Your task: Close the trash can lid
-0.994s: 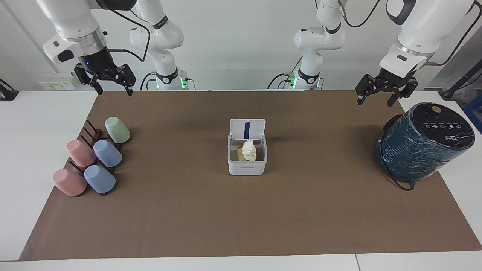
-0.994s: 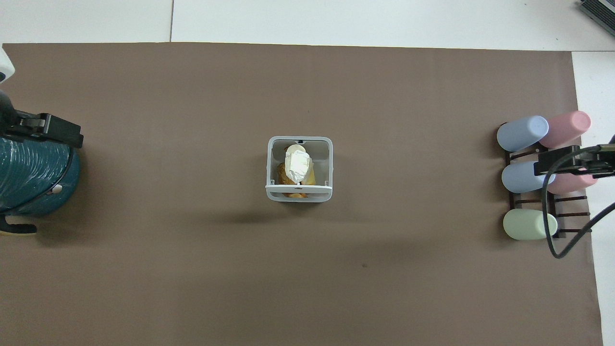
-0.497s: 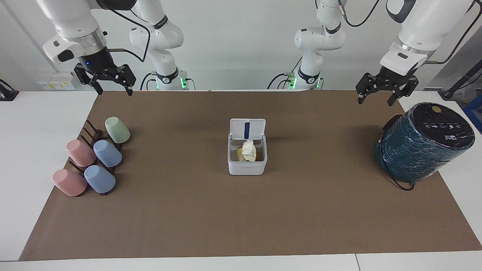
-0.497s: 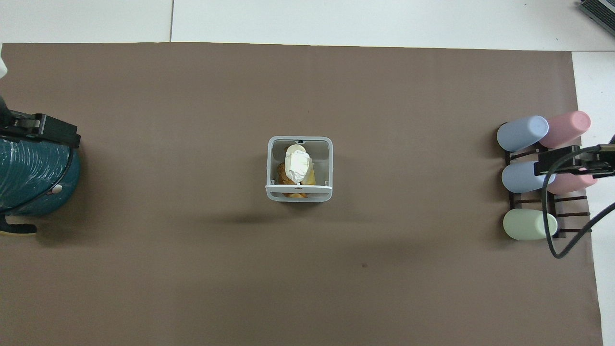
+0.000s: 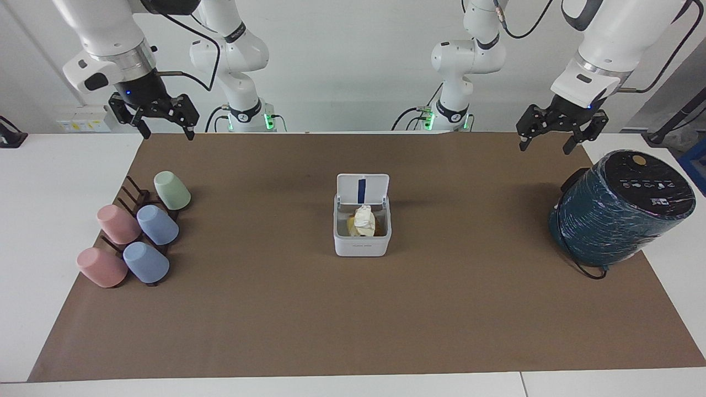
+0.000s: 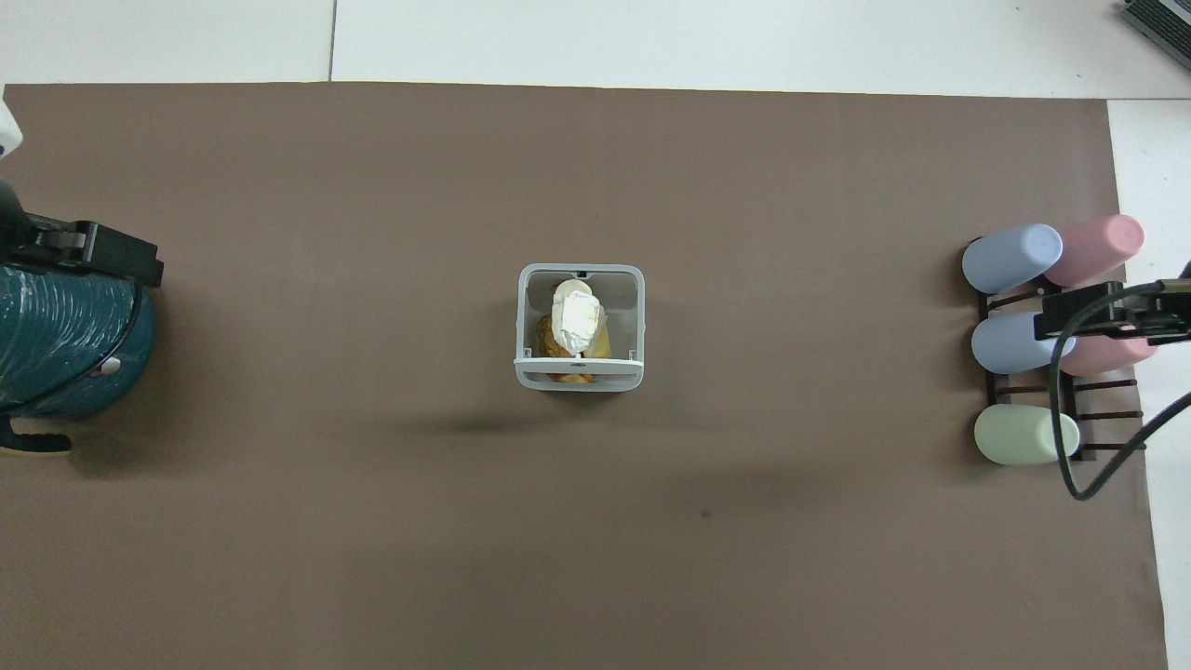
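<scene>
A brown mat covers most of a white table, and two white robot arms hang above the edge nearest their bases. At the middle of the mat stands the trash can, a small white cube-shaped bin with rounded corners. Its lid is open, standing upright on the side of the bin nearest the robots, with a blue vertical stripe showing on its inner face. Inside the bin sits crumpled white paper on top of something yellow and brown; from overhead the paper shows through the open top of the trash can, and the lid appears only as a thin white edge. The left gripper hangs in the air over the mat's edge toward the left arm's end of the table, just beside a large dark teal cylinder with a black top that stands upright on the mat; its fingers are spread wide and hold nothing. The right gripper hangs over the mat's corner toward the right arm's end, fingers also spread wide and empty. Near that end a dark rack holds five cups standing upside down: one green, two blue, two pink. Both grippers are well apart from the trash can.
</scene>
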`<state>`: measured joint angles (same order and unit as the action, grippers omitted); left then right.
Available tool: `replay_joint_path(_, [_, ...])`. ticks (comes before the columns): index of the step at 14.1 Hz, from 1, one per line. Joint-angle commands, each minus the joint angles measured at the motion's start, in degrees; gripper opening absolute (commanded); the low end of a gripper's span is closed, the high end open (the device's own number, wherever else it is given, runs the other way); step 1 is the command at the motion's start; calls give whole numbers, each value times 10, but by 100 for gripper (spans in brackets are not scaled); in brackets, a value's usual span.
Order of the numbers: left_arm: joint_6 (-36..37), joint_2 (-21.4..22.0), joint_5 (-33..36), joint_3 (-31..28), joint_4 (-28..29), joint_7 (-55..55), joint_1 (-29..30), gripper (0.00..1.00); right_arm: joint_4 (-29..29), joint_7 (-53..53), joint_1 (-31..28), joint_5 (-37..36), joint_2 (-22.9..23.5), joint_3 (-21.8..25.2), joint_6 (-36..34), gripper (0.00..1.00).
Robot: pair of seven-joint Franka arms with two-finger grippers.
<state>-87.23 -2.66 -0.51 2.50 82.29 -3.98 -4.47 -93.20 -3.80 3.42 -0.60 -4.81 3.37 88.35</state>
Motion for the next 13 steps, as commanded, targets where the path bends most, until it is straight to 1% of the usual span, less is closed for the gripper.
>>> replay_joint_path(1, [1, 9, -6, 0, 0, 20, -12, 100, -9, 5, -5, 2, -12, -5, -4, 100])
replay_joint_path(4, [-11, 19, -14, 2, 19, 85, -48, 100, -9, 5, -5, 2, -12, -5, -4, 100])
replay_joint_path(6, [-35, 35, -27, 2, 54, 142, -81, 100, -9, 5, -5, 2, -12, -5, -4, 100])
replay_joint_path(8, [-76, 59, -36, 3, 106, 207, -114, 100, -9, 5, -5, 2, -12, -5, -4, 100])
replay_joint_path(10, [-109, 69, -58, 3, 141, 258, -135, 79, -9, 5, -5, 2, -12, -5, -4, 100])
replay_joint_path(12, [-134, 67, -58, 2, 154, 310, -166, 65, -9, 5, -5, 2, -12, -5, -4, 100])
replay_joint_path(13, [-147, 67, -58, 3, 165, 335, -181, 55, -9, 5, -5, 2, -12, -5, -4, 100])
